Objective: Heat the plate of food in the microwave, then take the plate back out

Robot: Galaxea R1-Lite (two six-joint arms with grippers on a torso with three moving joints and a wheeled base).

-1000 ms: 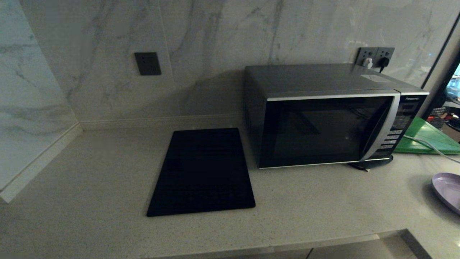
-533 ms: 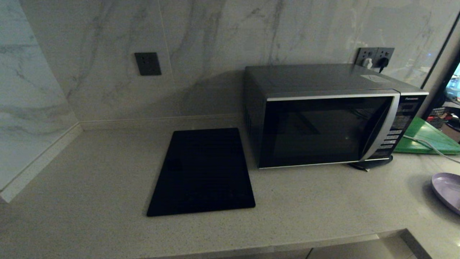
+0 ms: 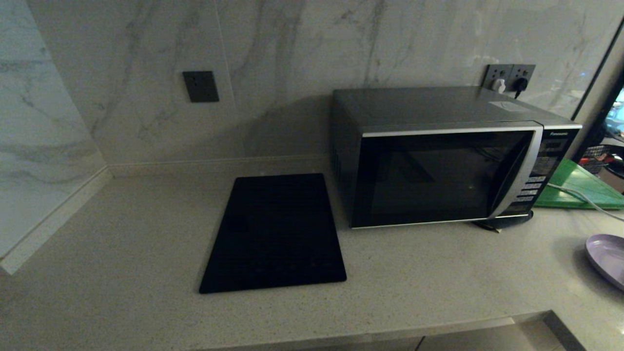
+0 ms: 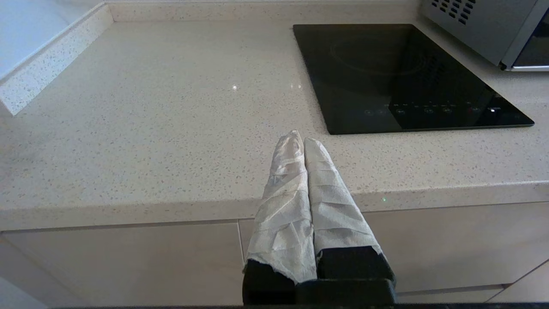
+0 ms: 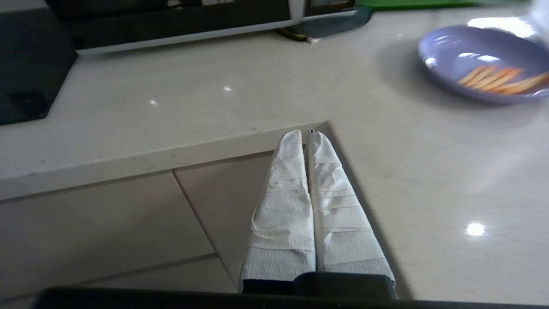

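Task barely begun: microwave (image 3: pixel 441 156) door shut, plate of food (image 5: pixel 484 68) untouched on the counter (image 3: pixel 122 234) to the microwave's right, right gripper (image 5: pixel 306 135) pinched closed and empty short of it, left gripper (image 4: pixel 300 141) likewise closed, parked near the counter edge.

nothing visibly changed in head view since earlier.
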